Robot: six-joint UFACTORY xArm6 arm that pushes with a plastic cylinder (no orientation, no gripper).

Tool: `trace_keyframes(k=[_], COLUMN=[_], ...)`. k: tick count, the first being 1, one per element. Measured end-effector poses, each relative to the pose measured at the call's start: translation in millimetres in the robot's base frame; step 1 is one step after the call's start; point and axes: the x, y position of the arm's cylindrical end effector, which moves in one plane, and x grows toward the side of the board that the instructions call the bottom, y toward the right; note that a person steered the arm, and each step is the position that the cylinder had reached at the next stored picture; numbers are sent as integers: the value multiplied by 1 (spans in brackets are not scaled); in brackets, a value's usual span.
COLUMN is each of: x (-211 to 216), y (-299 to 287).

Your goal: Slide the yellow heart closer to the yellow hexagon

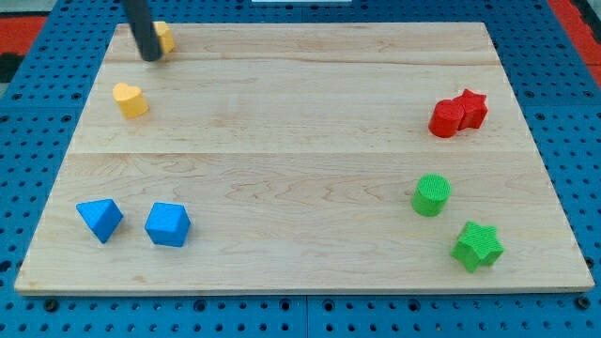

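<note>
The yellow heart (pixel 130 99) lies near the view's upper left on the wooden board (pixel 300 160). The yellow hexagon (pixel 164 37) sits at the board's top-left edge, partly hidden behind my rod. My tip (pixel 150 56) rests just left of and against the hexagon's lower left side, above and slightly right of the heart, with a short gap to the heart.
A red star (pixel 471 108) and a red block (pixel 447 118) touch at the view's right. A green cylinder (pixel 431 194) and green star (pixel 477 246) sit at the lower right. Two blue blocks (pixel 100 219) (pixel 168 224) sit at the lower left.
</note>
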Motion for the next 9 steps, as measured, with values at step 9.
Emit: trace_keyframes(k=[9], x=[101], y=[-24])
